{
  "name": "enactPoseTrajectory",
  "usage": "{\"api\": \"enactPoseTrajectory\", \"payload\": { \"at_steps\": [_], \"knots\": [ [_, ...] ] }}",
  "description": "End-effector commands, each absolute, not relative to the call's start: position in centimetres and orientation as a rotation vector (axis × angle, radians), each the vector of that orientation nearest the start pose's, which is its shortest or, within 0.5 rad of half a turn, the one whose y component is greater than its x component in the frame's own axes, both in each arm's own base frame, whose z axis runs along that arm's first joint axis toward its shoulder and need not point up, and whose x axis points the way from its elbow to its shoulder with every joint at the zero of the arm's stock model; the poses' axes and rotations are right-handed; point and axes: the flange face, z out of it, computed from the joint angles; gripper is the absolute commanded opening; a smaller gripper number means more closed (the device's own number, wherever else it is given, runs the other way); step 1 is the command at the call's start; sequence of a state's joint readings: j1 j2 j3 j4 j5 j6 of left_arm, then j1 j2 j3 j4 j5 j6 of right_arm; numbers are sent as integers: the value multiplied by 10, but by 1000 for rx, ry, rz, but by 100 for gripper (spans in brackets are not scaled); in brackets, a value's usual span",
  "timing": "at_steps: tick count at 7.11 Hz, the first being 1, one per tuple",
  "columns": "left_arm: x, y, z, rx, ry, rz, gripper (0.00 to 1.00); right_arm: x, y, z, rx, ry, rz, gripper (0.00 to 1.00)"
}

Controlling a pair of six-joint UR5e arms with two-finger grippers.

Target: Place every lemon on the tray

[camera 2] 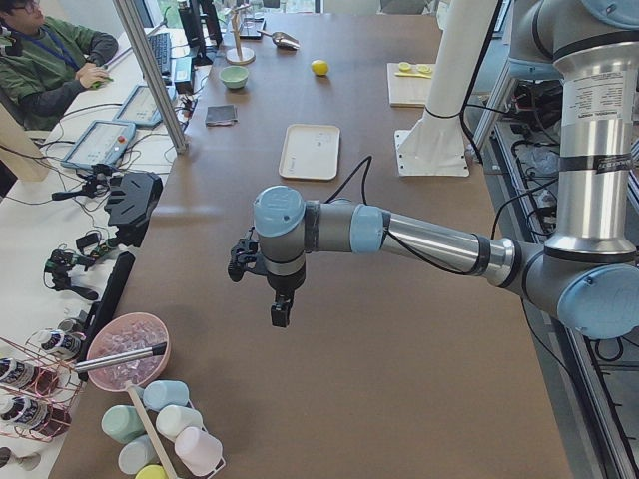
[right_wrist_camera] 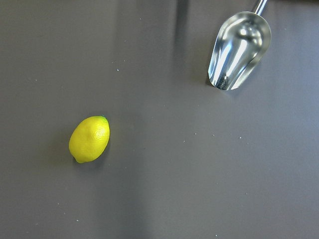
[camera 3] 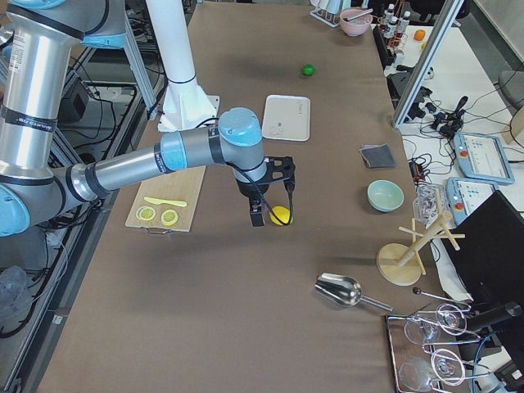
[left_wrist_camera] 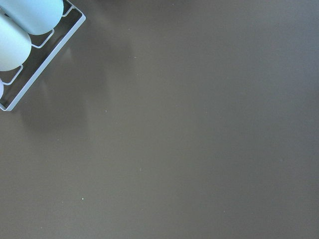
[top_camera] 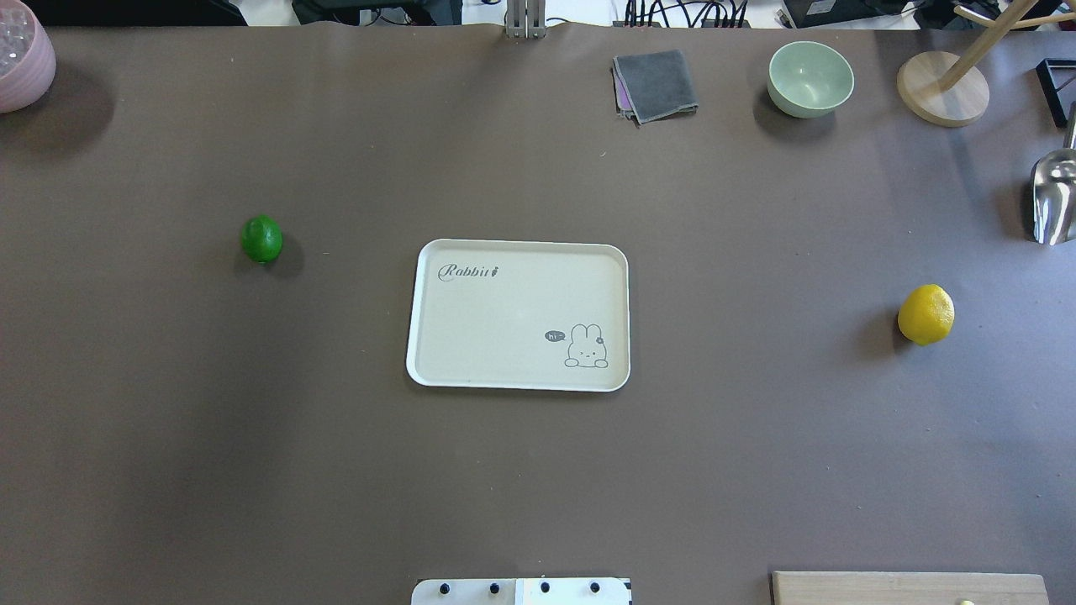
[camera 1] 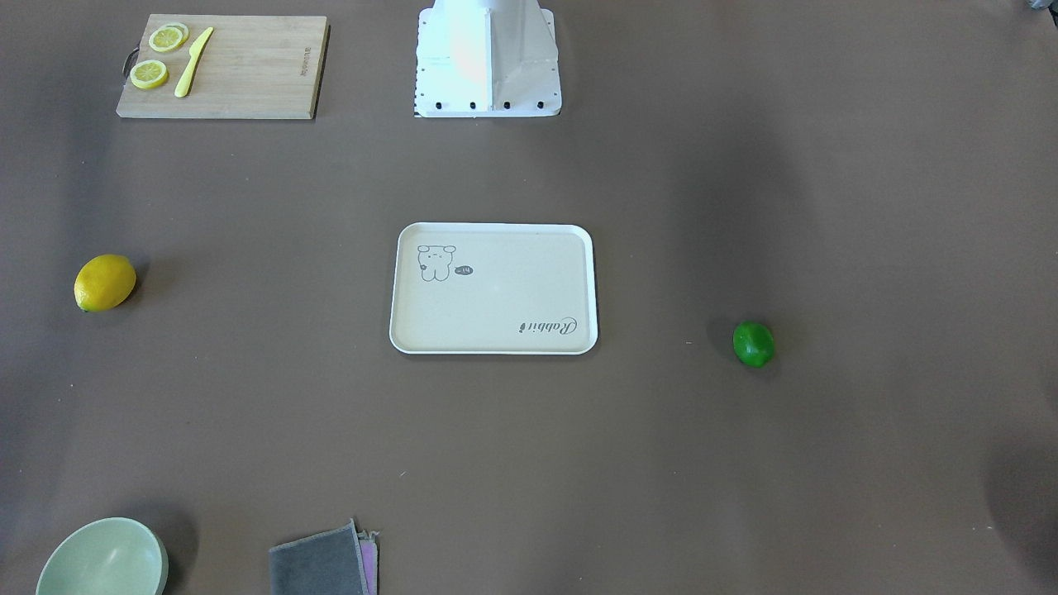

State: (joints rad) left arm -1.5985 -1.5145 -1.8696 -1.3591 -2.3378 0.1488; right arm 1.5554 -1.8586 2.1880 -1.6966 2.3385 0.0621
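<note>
The tray lies flat in the middle of the tabletop, its long sides running along the tabletop's length, and both lemons sit off it on the brown surface. The green lemon is well apart from the tray toward the tabletop's left end. The yellow lemon is further out toward the right end, a little nearer the robot's edge.

The left end effector hangs fingers-down over the left end of the tabletop. It shows only in the side view, so I cannot tell whether it is open or closed. Its wrist camera sees bare surface and the corner of a rack of pale cups.

The right end effector hangs over the right end of the tabletop, and from the side it appears just beside the yellow lemon. I cannot tell its state either. Its wrist camera looks down on that lemon lying free, with a metal scoop near it.

A wooden cutting board sits at the robot's edge toward the right end, carrying lemon slices and a yellow knife. Along the far edge are a folded grey cloth, a pale green bowl and — toward the far right corner — a wooden stand.
</note>
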Motion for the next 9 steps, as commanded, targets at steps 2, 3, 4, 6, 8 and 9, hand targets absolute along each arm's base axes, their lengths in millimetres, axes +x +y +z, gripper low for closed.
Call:
{"api": "enactPoseTrajectory", "payload": {
  "at_steps": [2,3,4,6,8,9],
  "knots": [
    [-76,-457,544,148,757,149,99,58,-362,494,159,-774,-32,100],
    [-76,-456,539,159,756,155,99,58,-362,494,159,-776,-32,100],
    [-76,-456,533,172,753,160,99,58,-362,494,159,-776,-32,100],
    [-77,-464,520,242,741,187,99,58,-362,495,158,-774,-31,100],
    [-78,-473,507,400,723,241,99,58,-362,494,161,-774,-32,100],
    [-77,-481,502,457,713,265,99,59,-362,495,161,-773,-32,100]
  ]
}}
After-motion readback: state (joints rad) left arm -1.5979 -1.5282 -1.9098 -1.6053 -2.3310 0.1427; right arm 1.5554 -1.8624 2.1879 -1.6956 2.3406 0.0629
